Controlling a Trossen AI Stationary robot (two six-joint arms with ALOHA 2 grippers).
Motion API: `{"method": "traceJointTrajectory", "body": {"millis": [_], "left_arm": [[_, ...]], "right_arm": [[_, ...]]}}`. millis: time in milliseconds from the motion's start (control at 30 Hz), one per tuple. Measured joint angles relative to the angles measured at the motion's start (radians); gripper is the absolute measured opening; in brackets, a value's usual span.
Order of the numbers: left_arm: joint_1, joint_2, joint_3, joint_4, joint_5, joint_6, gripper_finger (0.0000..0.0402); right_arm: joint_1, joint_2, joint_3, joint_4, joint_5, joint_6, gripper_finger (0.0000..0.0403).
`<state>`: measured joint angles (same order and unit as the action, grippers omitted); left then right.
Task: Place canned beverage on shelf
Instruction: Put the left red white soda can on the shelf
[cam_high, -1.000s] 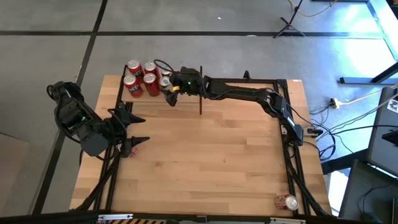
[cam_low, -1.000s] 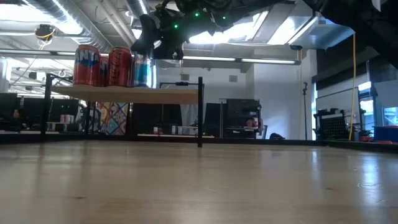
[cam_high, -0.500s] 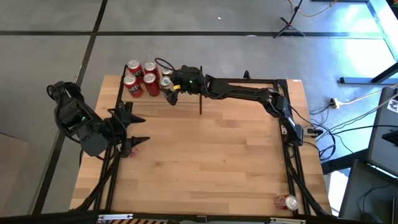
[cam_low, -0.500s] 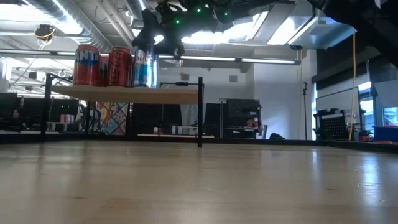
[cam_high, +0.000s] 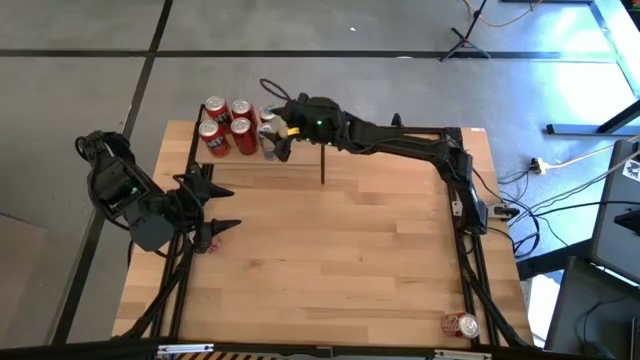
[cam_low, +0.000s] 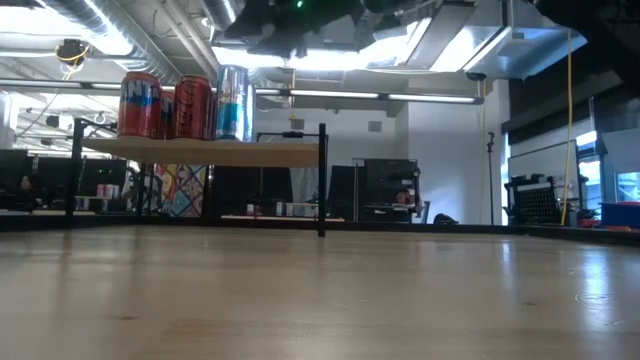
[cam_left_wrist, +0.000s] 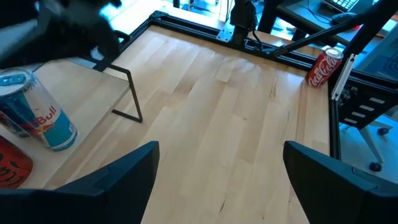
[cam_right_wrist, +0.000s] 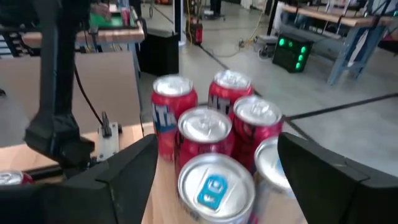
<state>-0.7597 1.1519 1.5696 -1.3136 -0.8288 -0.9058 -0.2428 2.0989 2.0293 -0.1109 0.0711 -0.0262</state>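
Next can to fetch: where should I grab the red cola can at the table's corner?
Take the red cola can across the middle of its body, from above: it seems to stand upright beside the black frame rail, which blocks one side.

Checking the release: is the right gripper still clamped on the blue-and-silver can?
No. In the low view the blue-and-silver can stands beside the red cans on the shelf, with the right gripper lifted above it, open.

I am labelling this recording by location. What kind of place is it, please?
Probably a robotics lab or workshop, not a shop: bare ceiling pipes, desks with monitors behind the table, a concrete floor with loose cables, and only a small test shelf.
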Motion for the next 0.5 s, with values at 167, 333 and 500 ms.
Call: {"method": "traceJointTrajectory", "body": {"millis": [167,333,500], "left_arm": [[0.000,0.000,0.000,0.004,0.000,0.000,0.0331],[0.000,0.000,0.000,0.005,0.004,0.000,0.0331],[0.000,0.000,0.000,0.005,0.008,0.001,0.0331]], "right_arm": [[0.001,-0.080,0.000,-0.044,-0.002,-0.009,0.0319],[0.010,-0.174,0.000,-0.208,-0.020,-0.009,0.0319],[0.042,-0.265,0.001,-0.411,-0.040,-0.033,0.0319]]}}
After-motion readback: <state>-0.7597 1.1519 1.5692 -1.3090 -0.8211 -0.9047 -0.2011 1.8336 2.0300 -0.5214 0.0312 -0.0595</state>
